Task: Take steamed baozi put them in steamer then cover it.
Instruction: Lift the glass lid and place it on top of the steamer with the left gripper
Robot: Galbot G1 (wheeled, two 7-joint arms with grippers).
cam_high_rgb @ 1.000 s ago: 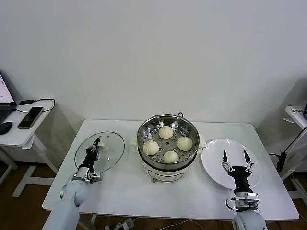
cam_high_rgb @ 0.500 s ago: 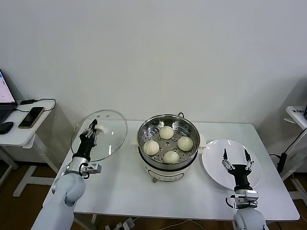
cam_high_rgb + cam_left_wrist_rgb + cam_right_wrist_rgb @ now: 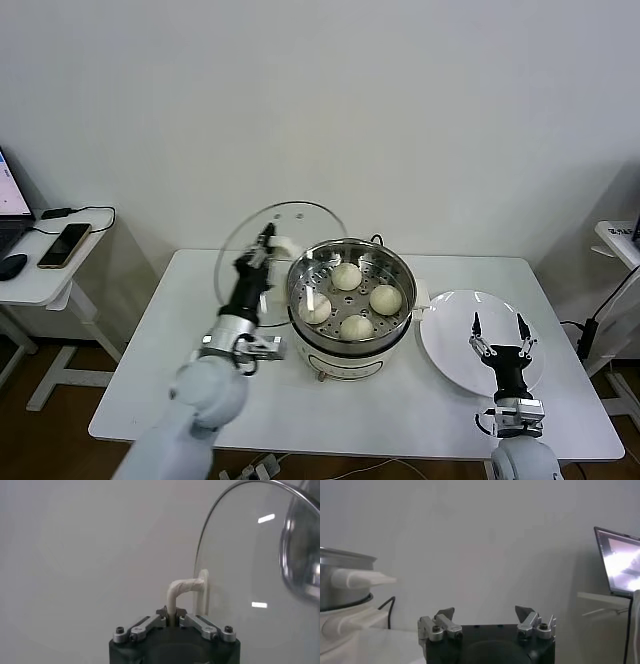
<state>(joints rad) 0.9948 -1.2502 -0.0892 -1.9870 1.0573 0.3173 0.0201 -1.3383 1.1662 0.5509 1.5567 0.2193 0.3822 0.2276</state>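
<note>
The left gripper (image 3: 262,247) is clenched on the white handle (image 3: 184,592) of the glass lid (image 3: 275,262) and holds the lid in the air, nearly level and tilted a little, just at the left side of the steamer (image 3: 350,305). In the head view the right edge of the lid overlaps the left rim of the steamer, but it cannot be told if they touch. In the left wrist view the two fingers (image 3: 150,625) are pressed together around the thin handle, and the curved metal rim of the lid shows beside it. The steamer stands near the middle of the white table (image 3: 200,380), on its white base, and it is not covered. On the perforated tray inside lie four pale buns (image 3: 346,276), close to each other but apart: one at the back, one at the left, one at the right and one at the front. The right gripper (image 3: 499,338) hangs over the white plate (image 3: 445,345), which lies on the table just to the right of the steamer; its fingers are spread wide and it holds nothing. In the right wrist view the two fingertips (image 3: 446,614) stand well apart, with the side of the steamer and its white side handle visible farther off. At the far left, a small side table (image 3: 40,285) carries a phone (image 3: 64,243).
</note>
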